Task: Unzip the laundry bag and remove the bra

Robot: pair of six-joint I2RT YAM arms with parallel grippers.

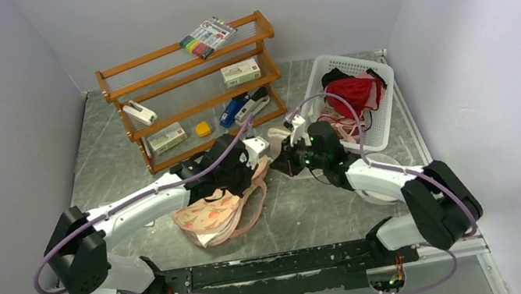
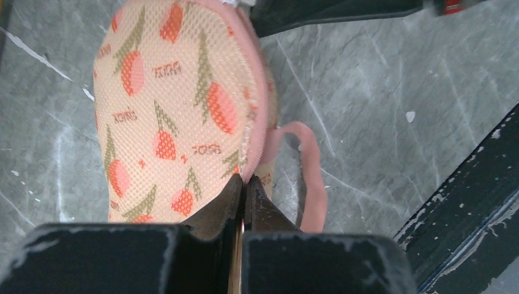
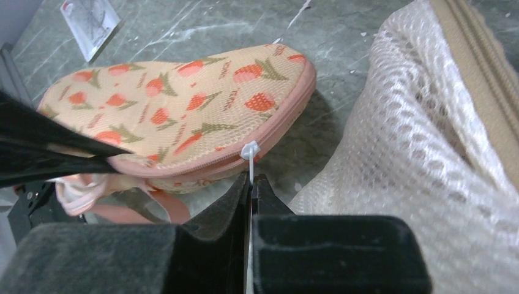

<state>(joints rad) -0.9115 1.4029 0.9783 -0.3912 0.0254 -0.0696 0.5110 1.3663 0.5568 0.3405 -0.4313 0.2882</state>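
The laundry bag (image 1: pixel 209 217), peach-pink with red-orange floral print, lies on the table in front of the arms. My left gripper (image 1: pixel 250 174) is shut on its pink zip edge (image 2: pixel 254 147) at the near end of the bag (image 2: pixel 177 110). My right gripper (image 1: pixel 281 161) is shut on the white zip pull (image 3: pixel 250 150), which hangs from the bag's zip line (image 3: pixel 183 116). In the right wrist view the zip looks closed. A pink strap loop (image 2: pixel 309 165) hangs beside the bag. The bra is hidden.
A cream mesh object (image 3: pixel 422 153) lies close to the right of my right gripper. A wooden shelf (image 1: pixel 194 94) with small items stands behind. A white basket (image 1: pixel 385 107) with a red garment (image 1: pixel 353 93) is at back right. A black rail (image 1: pixel 276 264) runs along the near edge.
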